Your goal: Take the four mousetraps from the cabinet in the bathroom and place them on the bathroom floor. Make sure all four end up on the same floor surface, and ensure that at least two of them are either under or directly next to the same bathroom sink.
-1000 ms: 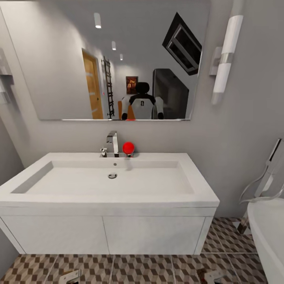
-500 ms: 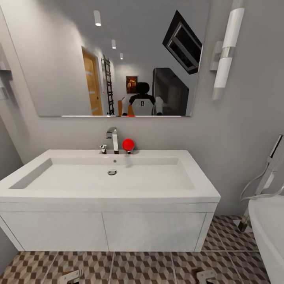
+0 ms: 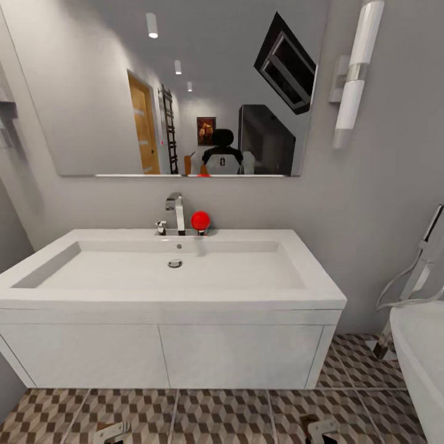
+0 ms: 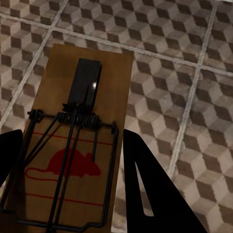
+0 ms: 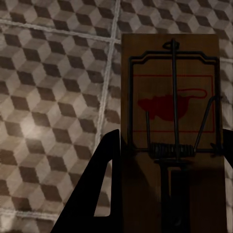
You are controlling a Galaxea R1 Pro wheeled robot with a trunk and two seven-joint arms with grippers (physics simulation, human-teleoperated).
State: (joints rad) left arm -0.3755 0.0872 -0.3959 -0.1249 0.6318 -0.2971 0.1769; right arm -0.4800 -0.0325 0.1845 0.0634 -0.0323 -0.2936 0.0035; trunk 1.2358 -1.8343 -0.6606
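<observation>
Two gripped mousetraps (image 4: 73,155) (image 5: 170,141) above bathroom floor (image 4: 194,73)

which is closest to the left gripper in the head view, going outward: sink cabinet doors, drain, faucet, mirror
From the left gripper, at the bottom edge:
1. sink cabinet doors, just above the floor
2. drain, in the basin
3. faucet, at the basin's back
4. mirror, on the wall

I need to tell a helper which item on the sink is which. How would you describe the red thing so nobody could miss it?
Start at the wide white sink under the wall mirror. On its back ledge stands a chrome faucet, and just beside it sits the red ball-shaped object. It is the only red thing among white and chrome.
</observation>
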